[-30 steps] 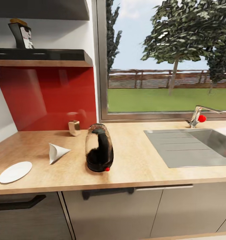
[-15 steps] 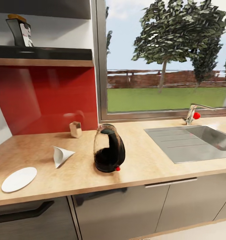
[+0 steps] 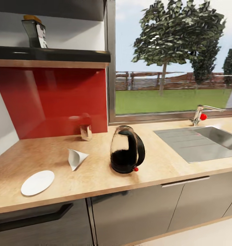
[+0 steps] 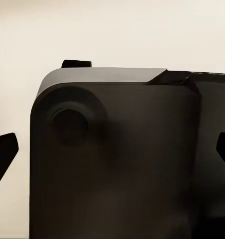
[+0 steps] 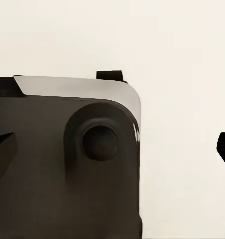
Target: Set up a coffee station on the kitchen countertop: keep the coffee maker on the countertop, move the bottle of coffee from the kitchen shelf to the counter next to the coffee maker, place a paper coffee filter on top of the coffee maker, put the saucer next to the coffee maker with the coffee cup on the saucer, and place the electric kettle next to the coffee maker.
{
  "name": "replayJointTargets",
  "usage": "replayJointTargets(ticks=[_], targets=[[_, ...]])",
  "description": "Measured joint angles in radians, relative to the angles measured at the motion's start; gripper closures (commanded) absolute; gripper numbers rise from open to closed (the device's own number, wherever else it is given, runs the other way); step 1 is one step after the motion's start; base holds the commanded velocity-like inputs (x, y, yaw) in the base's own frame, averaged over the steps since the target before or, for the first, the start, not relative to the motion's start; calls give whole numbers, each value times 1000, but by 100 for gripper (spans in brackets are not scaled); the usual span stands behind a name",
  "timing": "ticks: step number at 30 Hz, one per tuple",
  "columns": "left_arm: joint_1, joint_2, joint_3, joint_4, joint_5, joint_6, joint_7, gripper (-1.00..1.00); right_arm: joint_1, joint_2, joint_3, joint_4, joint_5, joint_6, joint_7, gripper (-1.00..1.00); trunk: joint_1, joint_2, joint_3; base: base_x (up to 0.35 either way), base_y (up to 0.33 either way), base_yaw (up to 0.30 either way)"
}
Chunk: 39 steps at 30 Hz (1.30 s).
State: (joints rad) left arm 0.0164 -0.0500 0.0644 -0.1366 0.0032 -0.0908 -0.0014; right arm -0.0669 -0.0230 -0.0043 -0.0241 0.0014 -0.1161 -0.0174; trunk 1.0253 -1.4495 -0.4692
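Standing on worktop: electric kettle (image 3: 127,149), upright near the front edge of the kitchen countertop (image 3: 95,174), red switch low on its base.
Paper coffee filter (image 3: 76,158): lying on its side, between kettle and saucer (image 3: 37,182), apart from both.
Saucer: flat, near the front edge, bare on top.
Bottle of coffee (image 3: 35,32): up on the dark shelf (image 3: 51,54) above the red backsplash (image 3: 54,99).
Small brown cup-like item (image 3: 85,132): by the backsplash, too blurred to name.
Sink (image 3: 205,141) and tap (image 3: 199,115): well apart from the kettle, under the window (image 3: 174,58).
Left gripper (image 4: 112,149), right gripper (image 5: 112,149): dark fingertips at both frame edges, set wide apart, nothing between but dark robot body and pale background.
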Motion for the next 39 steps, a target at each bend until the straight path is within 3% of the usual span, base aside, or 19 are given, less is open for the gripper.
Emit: replayJointTargets(ticks=[13, 39], targets=[[0, 0, -1, 0, 0, 3, 0, -100, 0, 0, 0, 0, 0, 0, 0, -100, 0, 0, 0, -183, 264, 0], [0, 0, 0, 0, 0, 3, 1, -100, 0, 0, 0, -1, 1, 0, 1, -100, 0, 0, 0, -19, 307, 0]])
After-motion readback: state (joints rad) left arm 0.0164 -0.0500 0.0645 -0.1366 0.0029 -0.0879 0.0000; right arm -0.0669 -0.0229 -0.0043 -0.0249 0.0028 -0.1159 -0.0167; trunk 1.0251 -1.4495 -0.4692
